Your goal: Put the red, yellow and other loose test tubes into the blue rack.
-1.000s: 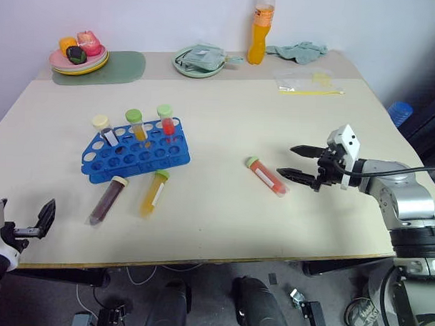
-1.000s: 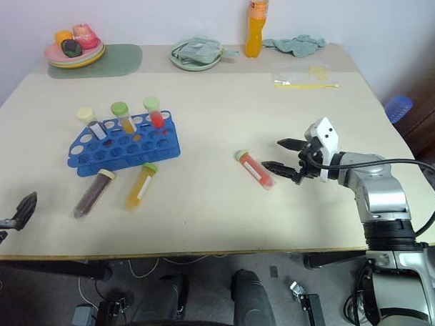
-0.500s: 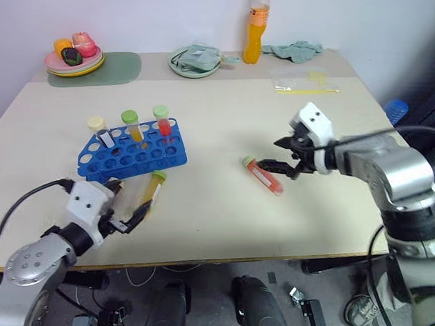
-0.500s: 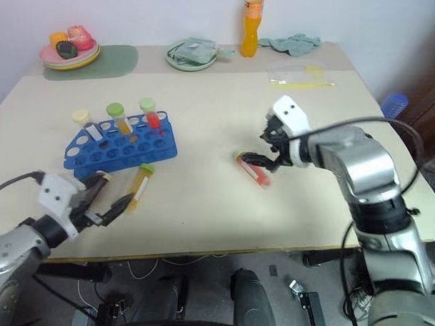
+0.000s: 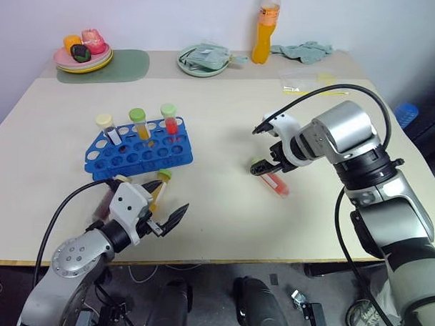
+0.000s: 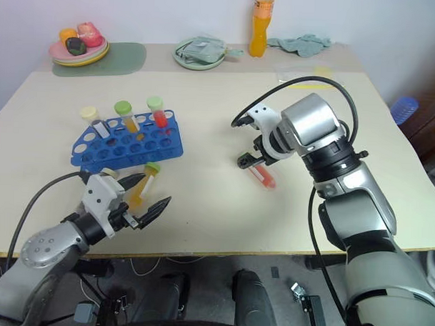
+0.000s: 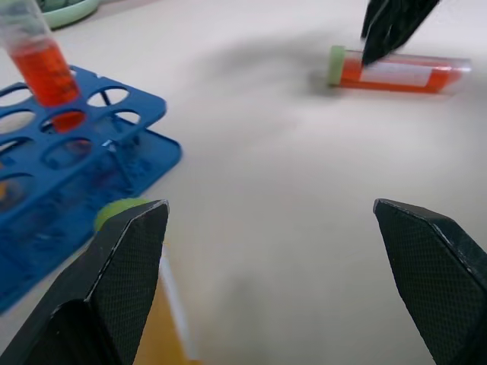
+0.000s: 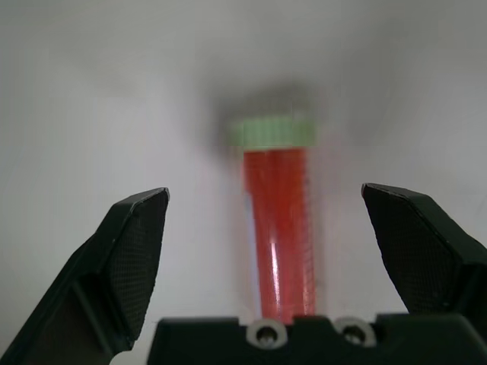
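Right end effector (image 8: 274,266) gapes empty over one red tube (image 5: 273,179); left (image 7: 281,281) gapes empty too. Three tubes in rack (image 5: 143,155), two loose at lower left.

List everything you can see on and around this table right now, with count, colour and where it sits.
blue rack: one, blue, table's left half.
racked tubes: three, cream and green caps, upright in the rack's far row.
red tube: one, green cap, lying mid-table under the right gripper.
yellow-orange tube: one, green cap, lying before the rack.
dark tube: one, partly hidden by the left arm.
plate of food: one, pink, far left.
green plate with cloth: one, far centre.
orange bottle: one.
teal cloth: one.
clear bag: one.
left gripper: open.
right gripper: open.
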